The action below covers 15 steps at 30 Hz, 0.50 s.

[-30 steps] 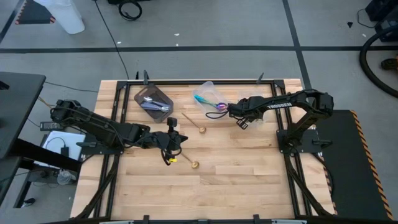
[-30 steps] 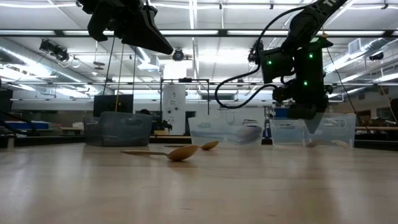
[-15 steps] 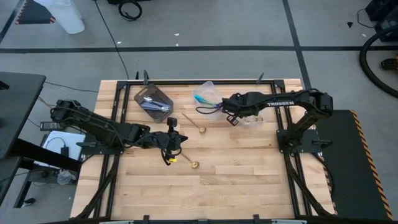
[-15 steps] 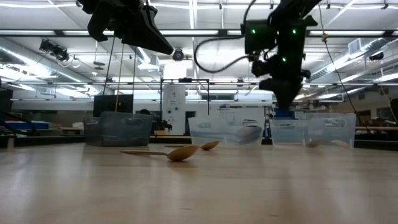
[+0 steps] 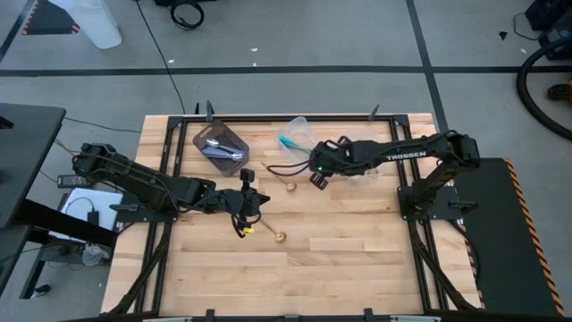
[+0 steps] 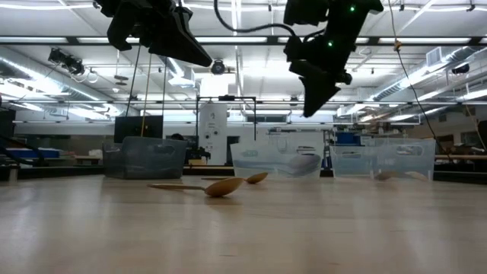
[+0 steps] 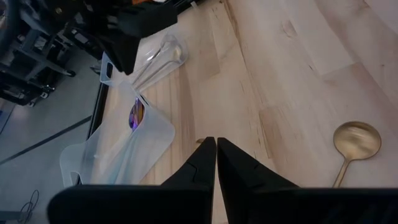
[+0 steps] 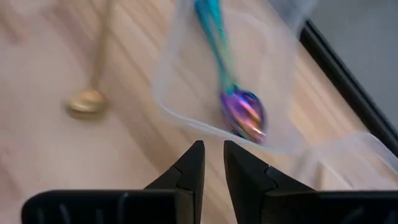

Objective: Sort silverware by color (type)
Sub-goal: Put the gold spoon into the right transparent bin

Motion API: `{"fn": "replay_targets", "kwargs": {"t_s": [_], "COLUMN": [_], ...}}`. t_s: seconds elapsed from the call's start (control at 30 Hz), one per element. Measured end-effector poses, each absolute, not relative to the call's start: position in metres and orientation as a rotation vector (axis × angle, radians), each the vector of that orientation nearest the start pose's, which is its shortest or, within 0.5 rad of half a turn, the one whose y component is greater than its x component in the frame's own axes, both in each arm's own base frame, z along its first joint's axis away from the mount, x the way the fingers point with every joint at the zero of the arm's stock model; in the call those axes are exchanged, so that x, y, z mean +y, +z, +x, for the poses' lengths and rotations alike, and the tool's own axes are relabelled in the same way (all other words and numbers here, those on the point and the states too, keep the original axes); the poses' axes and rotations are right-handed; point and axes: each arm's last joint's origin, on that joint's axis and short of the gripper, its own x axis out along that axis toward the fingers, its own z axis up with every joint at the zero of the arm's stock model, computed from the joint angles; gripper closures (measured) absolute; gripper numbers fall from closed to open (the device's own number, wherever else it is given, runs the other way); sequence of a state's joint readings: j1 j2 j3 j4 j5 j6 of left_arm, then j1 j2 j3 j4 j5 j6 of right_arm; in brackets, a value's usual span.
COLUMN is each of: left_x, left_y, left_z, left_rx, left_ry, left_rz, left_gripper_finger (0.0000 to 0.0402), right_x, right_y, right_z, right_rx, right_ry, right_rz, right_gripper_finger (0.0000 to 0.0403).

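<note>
The right gripper (image 5: 315, 170) hung above the table with its two fingers (image 8: 194, 163) a narrow gap apart and nothing between them. Just beyond its tips lay a clear tub (image 8: 273, 93) holding an iridescent blue-purple spoon (image 8: 239, 109) with a teal handle, and a gold spoon (image 8: 90, 99) rested on the bare wood (image 5: 357, 241) beside that tub.

The left gripper (image 5: 243, 210) waited over the middle-left of the table, its fingers (image 7: 208, 165) pressed together and empty. A second gold spoon (image 7: 356, 142) lay on the wood near them, bowl up.

Toward the far edge a dark tub (image 5: 221, 143) held silver spoons (image 5: 219, 148). From table height, the two gold spoons showed flat on the boards in front of the row of tubs.
</note>
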State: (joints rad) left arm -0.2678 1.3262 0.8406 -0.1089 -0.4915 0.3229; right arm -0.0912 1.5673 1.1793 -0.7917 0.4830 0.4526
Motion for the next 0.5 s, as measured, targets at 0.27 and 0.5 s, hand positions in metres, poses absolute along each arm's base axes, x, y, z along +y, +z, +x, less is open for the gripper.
{"fn": "replay_targets", "kwargs": {"t_s": [0.27, 0.5], "left_x": [-0.06, -0.06], "left_y": [0.246, 0.246], "left_z": [0.272, 0.272], "left_rx": [0.587, 0.587], "left_ry": [0.128, 0.128], "left_rz": [0.53, 0.53], "left_gripper_finger": [0.0379, 0.0379], "right_x": [-0.034, -0.034], "right_y": [0.249, 0.254], "right_z": [0.315, 0.323], "right_rx": [0.92, 0.835], "right_ry": [-0.634, -0.582], "right_rz": [0.201, 0.21], "right_gripper_finger": [0.0331, 0.0331]}}
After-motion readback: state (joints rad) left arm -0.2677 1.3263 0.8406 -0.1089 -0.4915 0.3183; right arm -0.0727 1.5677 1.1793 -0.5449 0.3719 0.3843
